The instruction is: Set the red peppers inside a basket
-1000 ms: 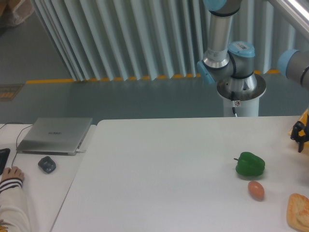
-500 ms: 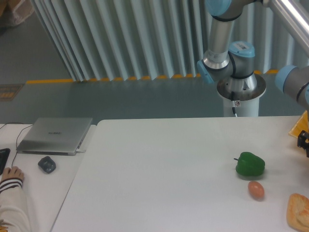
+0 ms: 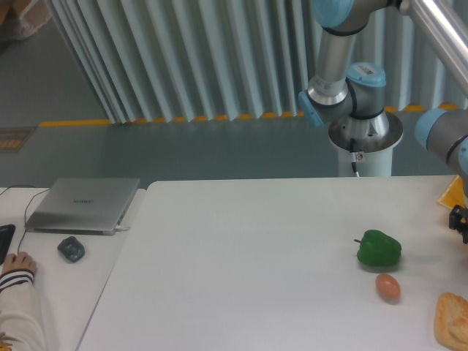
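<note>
Lying cut off at the bottom right edge, a flat tan bread piece point(image 3: 453, 320) shows only its left part on the white counter point(image 3: 241, 256). At the lower left, a person's hand point(image 3: 16, 265) in a striped sleeve rests near a dark mouse point(image 3: 71, 248). A small orange-brown egg point(image 3: 387, 287) sits just in front of a green pepper point(image 3: 379, 248), close but apart. Farther left lies a closed laptop point(image 3: 82, 205). At the right edge only a black sliver of the gripper point(image 3: 461, 221) shows; its fingers are out of frame, so I cannot tell whether they are spread or clenched, or whether they hold anything. Just above it, a yellow-orange corner of the basket point(image 3: 453, 194) peeks in. No red pepper can be made out. Behind the counter stands the arm's base point(image 3: 363, 142).
</note>
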